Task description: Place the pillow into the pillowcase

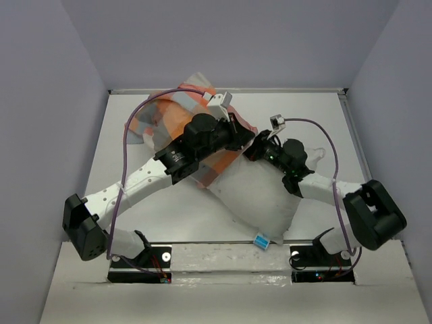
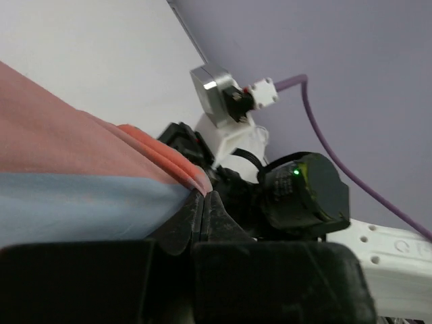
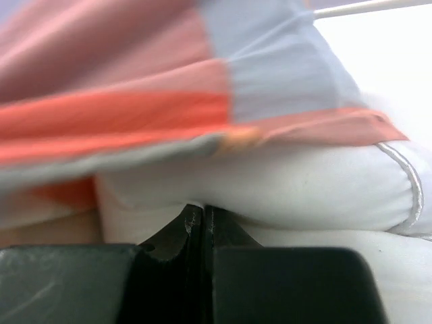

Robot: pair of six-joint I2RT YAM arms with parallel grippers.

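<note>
White worktop (image 1: 169, 223) is carrying the pillow (image 1: 260, 199), one end tucked in the pillowcase (image 1: 152, 125). Left gripper (image 2: 204, 197) is pinching the case's hem tight, lifting its mouth. The right gripper (image 3: 202, 210) is sitting closed against pillow fabric, probably to feed it in.

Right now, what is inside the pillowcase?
One end of the white pillow goes under the open edge of the pillowcase; the rest lies outside on the table. How far in it reaches cannot be seen: the checked fabric and the left arm cover it.
</note>
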